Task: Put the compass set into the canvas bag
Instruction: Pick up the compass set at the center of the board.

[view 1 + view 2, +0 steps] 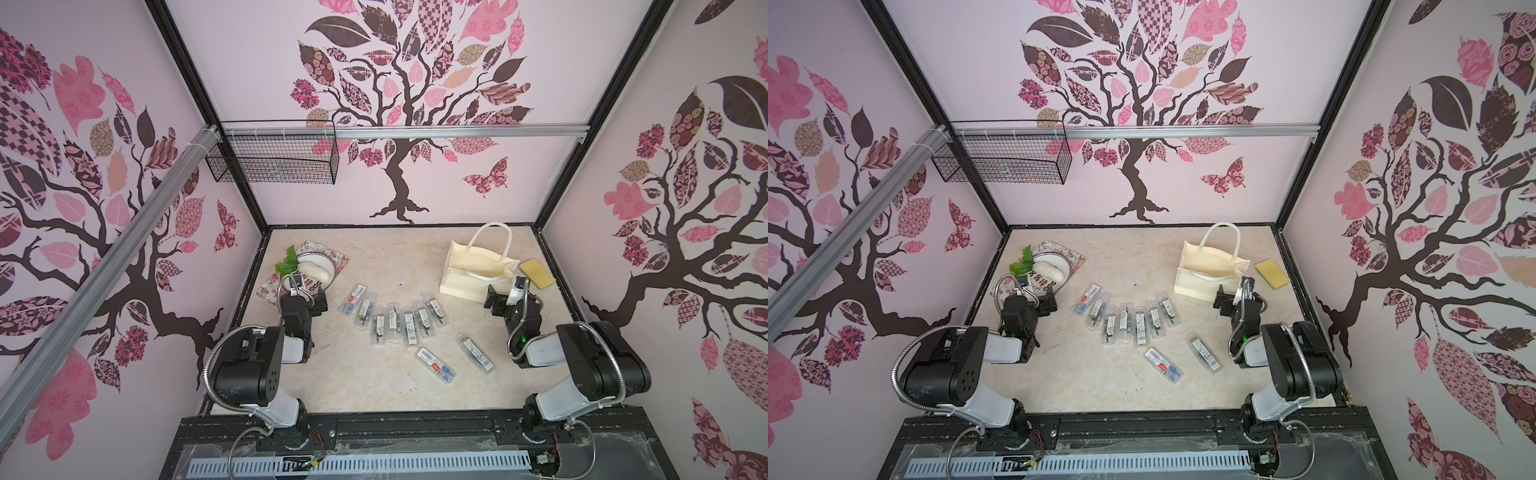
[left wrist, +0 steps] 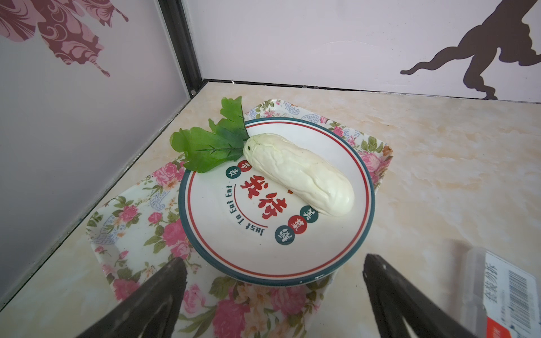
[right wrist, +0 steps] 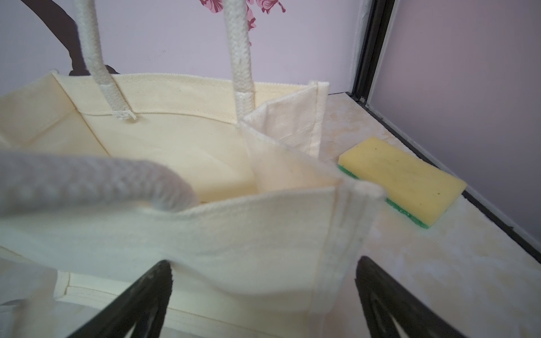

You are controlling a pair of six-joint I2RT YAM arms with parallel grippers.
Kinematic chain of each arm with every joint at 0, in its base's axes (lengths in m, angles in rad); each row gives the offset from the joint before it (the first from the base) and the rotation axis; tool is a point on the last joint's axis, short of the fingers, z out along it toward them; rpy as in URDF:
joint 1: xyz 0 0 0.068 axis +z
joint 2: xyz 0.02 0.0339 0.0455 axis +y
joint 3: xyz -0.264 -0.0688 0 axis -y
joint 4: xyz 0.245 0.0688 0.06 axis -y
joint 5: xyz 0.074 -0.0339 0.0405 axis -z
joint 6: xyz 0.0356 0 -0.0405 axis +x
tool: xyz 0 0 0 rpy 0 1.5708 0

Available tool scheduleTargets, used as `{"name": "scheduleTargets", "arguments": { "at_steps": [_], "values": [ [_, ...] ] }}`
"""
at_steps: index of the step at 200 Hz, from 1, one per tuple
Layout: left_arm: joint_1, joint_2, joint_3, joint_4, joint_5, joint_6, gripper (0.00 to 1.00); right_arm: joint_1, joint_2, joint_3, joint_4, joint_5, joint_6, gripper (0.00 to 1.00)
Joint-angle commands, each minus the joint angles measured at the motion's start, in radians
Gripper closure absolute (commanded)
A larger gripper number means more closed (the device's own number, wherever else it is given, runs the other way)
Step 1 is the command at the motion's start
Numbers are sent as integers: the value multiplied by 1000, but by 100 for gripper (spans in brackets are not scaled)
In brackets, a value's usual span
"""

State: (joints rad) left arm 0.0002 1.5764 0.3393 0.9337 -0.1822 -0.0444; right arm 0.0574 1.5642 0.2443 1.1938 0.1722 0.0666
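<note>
Right gripper (image 3: 263, 263), jaws apart, by canvas bag (image 3: 234, 231) near corner

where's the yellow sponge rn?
In both top views the yellow sponge lies flat on the table, far right, just beside the canvas bag and near the side wall.

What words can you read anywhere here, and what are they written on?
"Just To Eat Eat": on the plate, upside down in the left wrist view.
"套装勿拆": label on the clear case, beside a barcode.
Plate's red and dotted Chinese characters: I cannot read them surely.
Case labels in both top views: too small.
</note>
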Motion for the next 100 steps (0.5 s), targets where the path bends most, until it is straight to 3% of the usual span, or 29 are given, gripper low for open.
{"name": "scheduleTargets", "arguments": {
  "at_steps": [1,60,76,100],
  "values": [
    [3,8,29,24,-5,9,3,-4,13,24,25,14,-11,0],
    [4,7,27,26,-4,8,3,-4,13,23,28,14,-11,0],
    [8,5,26,23,54,26,3,-4,9,17,35,15,-10,0],
    [3,-14,-30,112,39,23,3,-4,-35,-22,74,67,12,0]
  ]
}}
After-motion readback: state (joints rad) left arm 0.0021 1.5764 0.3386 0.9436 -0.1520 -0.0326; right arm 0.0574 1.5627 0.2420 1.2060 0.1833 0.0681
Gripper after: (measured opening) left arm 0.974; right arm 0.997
